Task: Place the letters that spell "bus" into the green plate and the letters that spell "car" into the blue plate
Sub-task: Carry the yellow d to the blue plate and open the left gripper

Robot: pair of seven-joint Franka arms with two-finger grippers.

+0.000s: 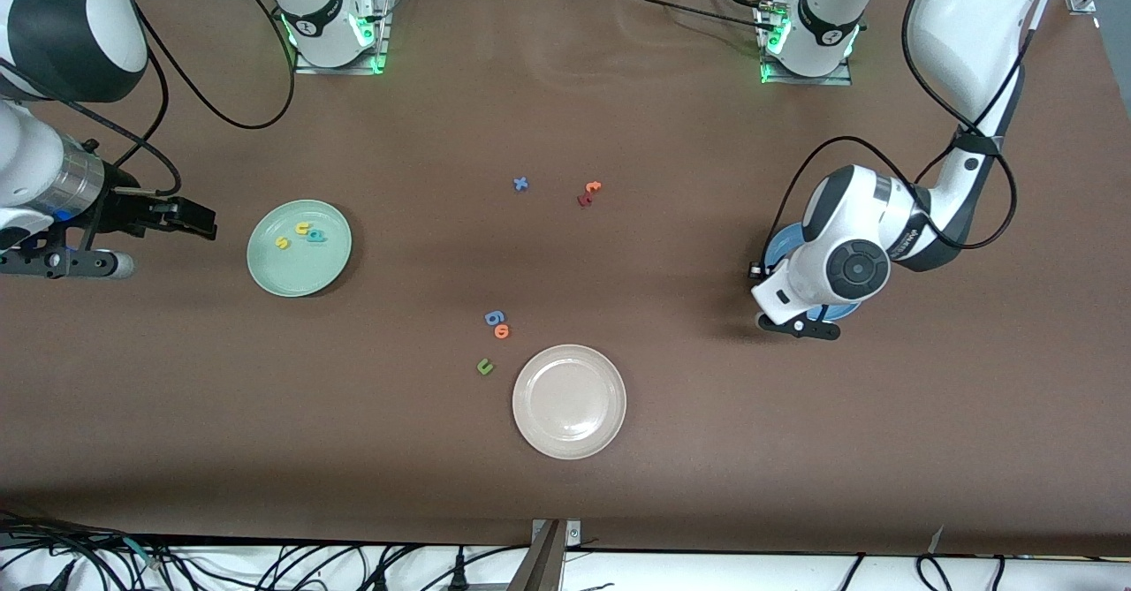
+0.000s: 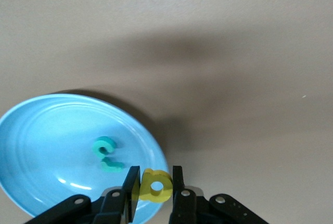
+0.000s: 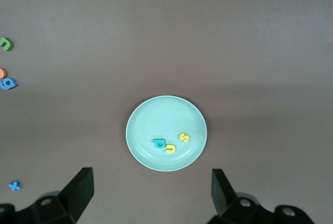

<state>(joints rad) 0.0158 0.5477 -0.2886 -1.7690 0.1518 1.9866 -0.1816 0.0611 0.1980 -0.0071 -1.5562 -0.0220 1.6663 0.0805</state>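
My left gripper (image 2: 155,185) is shut on the yellow "a" (image 2: 156,186) and holds it just over the rim of the blue plate (image 2: 47,130). A teal "c" (image 2: 104,145) and a teal "r" (image 2: 112,165) lie in that plate. In the front view the left arm's wrist covers most of the blue plate (image 1: 778,245). The green plate (image 1: 265,264) holds the yellow "s" (image 1: 283,242), yellow "u" (image 1: 303,229) and teal "b" (image 1: 315,237). My right gripper (image 1: 208,220) waits open and empty over the table beside the green plate (image 3: 151,120), toward the right arm's end.
A cream-white plate (image 1: 569,401) sits nearest the front camera. Close to it lie a blue "g" (image 1: 494,318), an orange letter (image 1: 502,331) and a green "u" (image 1: 484,366). Nearer the bases lie a blue "x" (image 1: 520,184), an orange "t" (image 1: 593,187) and a dark red letter (image 1: 583,199).
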